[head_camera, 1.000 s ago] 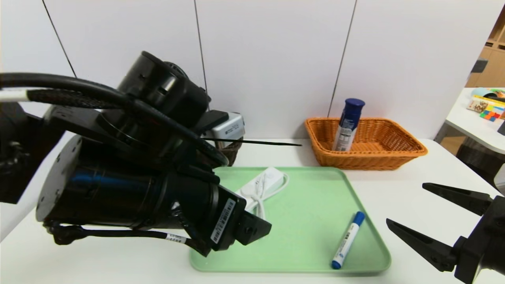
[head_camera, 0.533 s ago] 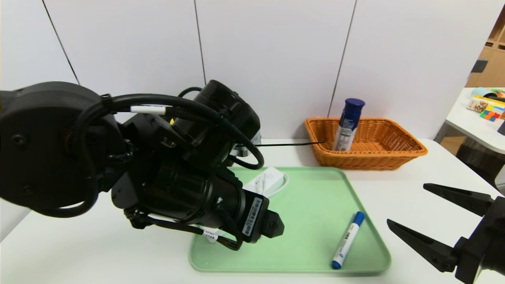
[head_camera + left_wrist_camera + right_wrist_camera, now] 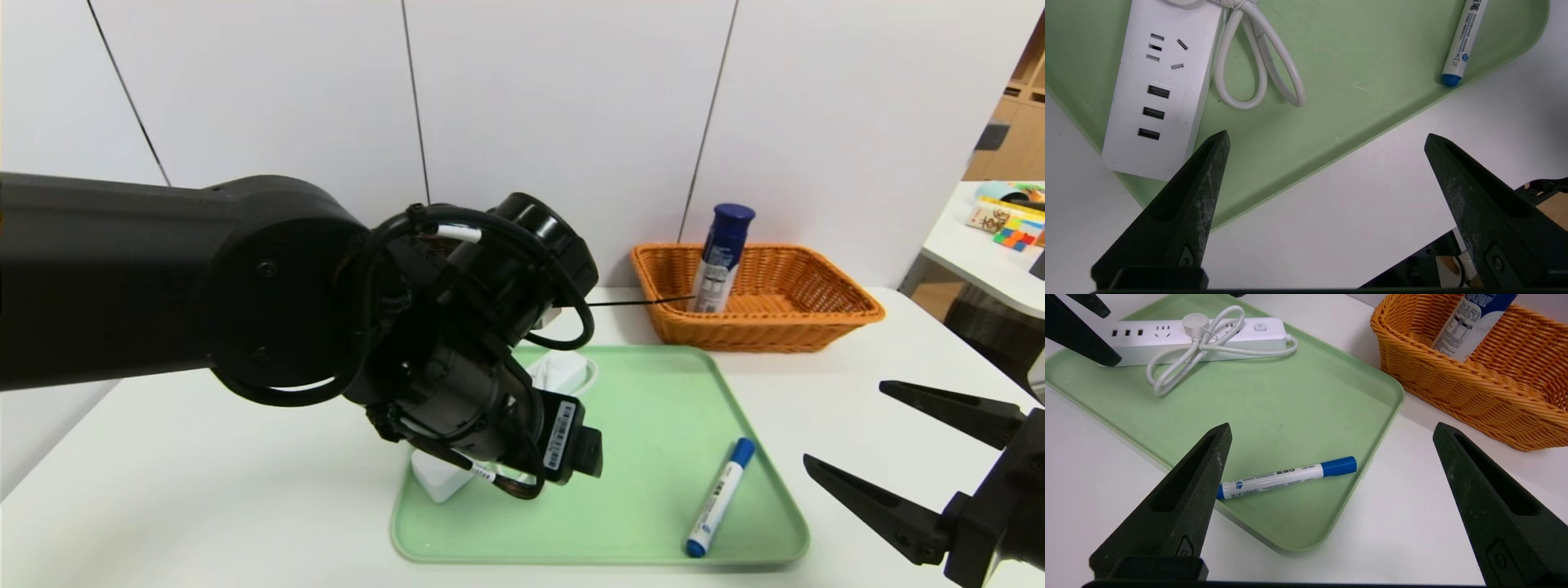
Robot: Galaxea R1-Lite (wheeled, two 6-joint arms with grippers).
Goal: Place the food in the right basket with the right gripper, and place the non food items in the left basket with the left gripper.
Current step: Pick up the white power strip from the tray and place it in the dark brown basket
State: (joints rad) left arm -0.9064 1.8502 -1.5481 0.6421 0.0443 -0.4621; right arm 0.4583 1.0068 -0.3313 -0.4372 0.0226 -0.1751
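To the right of the wide-open, empty black left gripper (image 3: pixel 1327 136), the white plastic marker (image 3: pixel 1465 43) is lying, likely light, slick, best pinched mid-barrel.

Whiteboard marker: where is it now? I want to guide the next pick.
In the head view, the marker lies on the green tray's right side, near its rim.

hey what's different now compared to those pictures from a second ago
The left arm has swung rightward over the tray, its open gripper holding nothing. The marker, the can in the orange basket and the open right gripper stayed put.
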